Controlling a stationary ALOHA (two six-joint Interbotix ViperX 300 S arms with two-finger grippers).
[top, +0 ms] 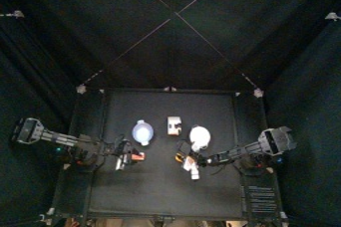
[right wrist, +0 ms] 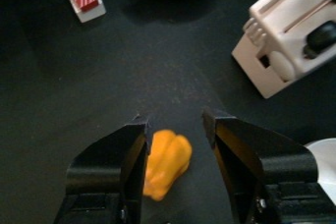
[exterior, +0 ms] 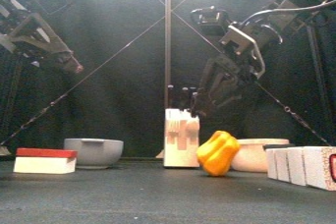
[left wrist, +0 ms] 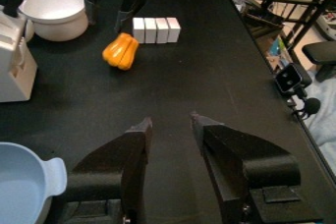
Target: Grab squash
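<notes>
Squash [right wrist: 167, 163] lay on the black table [right wrist: 79, 90], framed between the right gripper [right wrist: 175, 135] jaws, spread wide, nothing held. Looked light, smooth, slippery; best pinched across its middle.

right arm in from right side, bent, wrist tipped down over table. right gripper [right wrist: 174, 122] jaws spread wide, nothing between my fingertips [right wrist: 136, 128]. left arm in from left side, held high and back, angled down toward table. left gripper [left wrist: 170, 123] jaws apart, empty.
</notes>
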